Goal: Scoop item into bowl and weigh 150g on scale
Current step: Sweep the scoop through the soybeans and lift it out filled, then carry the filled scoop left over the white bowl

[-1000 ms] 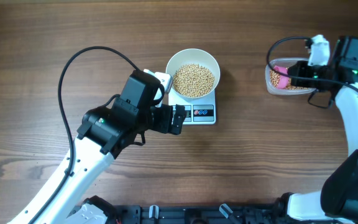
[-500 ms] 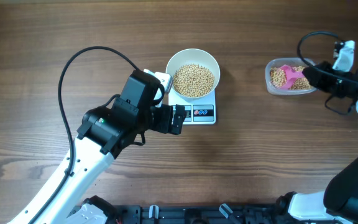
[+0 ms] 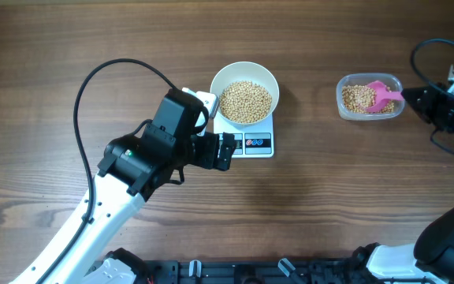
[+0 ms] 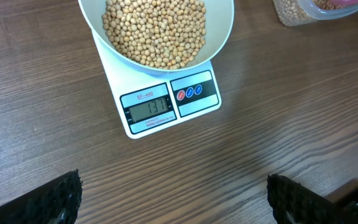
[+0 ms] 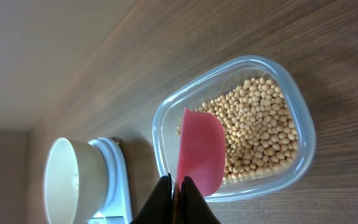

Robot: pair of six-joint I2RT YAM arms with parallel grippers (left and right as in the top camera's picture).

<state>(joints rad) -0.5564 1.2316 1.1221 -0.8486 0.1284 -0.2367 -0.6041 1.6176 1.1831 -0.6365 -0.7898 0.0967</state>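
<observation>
The white bowl (image 3: 244, 76) sat on the scale (image 3: 252, 144), just left of the table's (image 3: 329, 205) middle and a little toward its far edge. The bowl was well filled with beans (image 3: 247, 102), a loose beige heap covering its bottom. The left wrist view looked right down on it: the scale's grey display (image 4: 148, 107) was lit, and the digits were large enough to read. Three small round buttons (image 4: 190, 93) sat beside the display.

The left gripper (image 3: 225, 151) hovered just off the scale's near left corner, jaws spread wide with nothing between them. Its two dark fingertips (image 4: 59, 198) showed at the bottom corners of its own camera's view.

Over by the right edge of the table, on the far side, stood the clear plastic tub (image 3: 344, 84), well apart from the scale. More beans lay loose in its bottom. The pink scoop (image 3: 383, 95) rested in the tub's right half, over the beans. The right gripper (image 3: 413, 99) was pinched tight on the scoop's handle end, and in the right wrist view the fingers (image 5: 165, 198) met right at the pink edge, with the scoop's bowl reaching out across the tub.
</observation>
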